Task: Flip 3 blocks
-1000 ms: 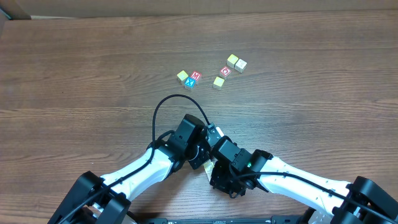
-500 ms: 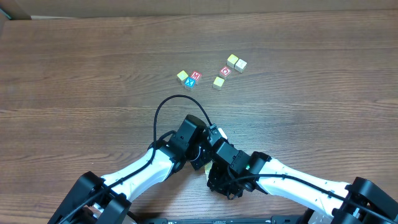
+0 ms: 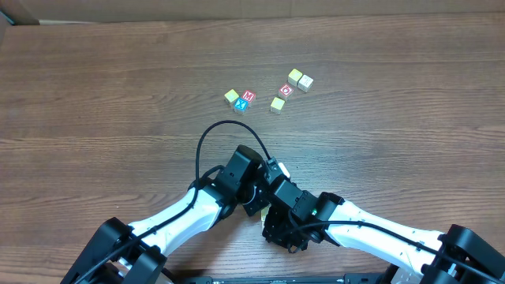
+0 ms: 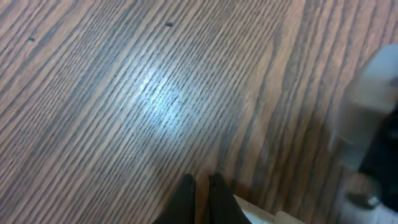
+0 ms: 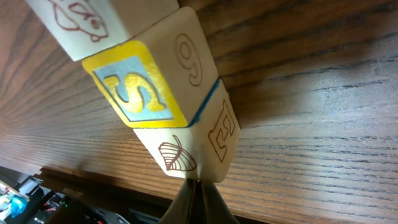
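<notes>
Since the earlier overhead frame, the right wrist has shifted slightly toward the left arm. The red M block [image 3: 248, 95] and red O block [image 3: 286, 90] have not moved.

Three blocks sit in a touching row directly ahead of the right claw [image 5: 196, 194]. The leaf block [image 5: 180, 155] is nearest its tips, then the S block [image 5: 138, 90], and the sketch block [image 5: 99, 18] is farthest.

Both claws are pressed together and pinch nothing. The left claw [image 4: 200, 186] hangs right beside pale blocks.

No flip can be confirmed, so judge all three as remaining. The red blocks lie well beyond both claws and obstruct nothing. The two crowded wrists are the likeliest obstruction.
</notes>
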Action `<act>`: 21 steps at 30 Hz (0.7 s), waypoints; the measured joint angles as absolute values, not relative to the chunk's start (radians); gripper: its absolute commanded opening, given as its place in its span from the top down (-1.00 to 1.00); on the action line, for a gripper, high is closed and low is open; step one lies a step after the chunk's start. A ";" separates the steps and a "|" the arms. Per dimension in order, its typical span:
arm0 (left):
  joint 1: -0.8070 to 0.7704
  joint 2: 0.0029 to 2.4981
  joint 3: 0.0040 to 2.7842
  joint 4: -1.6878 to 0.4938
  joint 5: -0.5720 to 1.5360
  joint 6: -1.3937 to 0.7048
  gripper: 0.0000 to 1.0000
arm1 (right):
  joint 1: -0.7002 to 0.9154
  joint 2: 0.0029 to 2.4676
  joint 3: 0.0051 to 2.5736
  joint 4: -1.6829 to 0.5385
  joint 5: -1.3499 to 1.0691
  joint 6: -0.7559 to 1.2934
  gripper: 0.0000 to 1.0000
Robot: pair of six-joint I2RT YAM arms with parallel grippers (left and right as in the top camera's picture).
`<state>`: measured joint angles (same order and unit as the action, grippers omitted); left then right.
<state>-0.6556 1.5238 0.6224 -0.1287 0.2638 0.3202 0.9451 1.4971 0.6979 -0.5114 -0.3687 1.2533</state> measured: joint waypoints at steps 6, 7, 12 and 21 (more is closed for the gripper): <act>-0.662 1.524 0.624 -0.126 0.271 0.318 0.92 | 0.945 1.497 0.698 -0.509 -0.371 1.254 0.92; -0.662 1.524 0.624 -0.126 0.271 0.318 0.92 | 0.945 1.497 0.698 -0.510 -0.371 1.253 0.92; -0.662 1.524 0.624 -0.126 0.268 0.313 0.92 | 0.945 1.497 0.698 -0.509 -0.371 1.253 0.92; -0.668 1.524 0.624 -0.113 0.234 0.275 0.92 | 0.945 1.497 0.698 -0.506 -0.366 1.253 0.92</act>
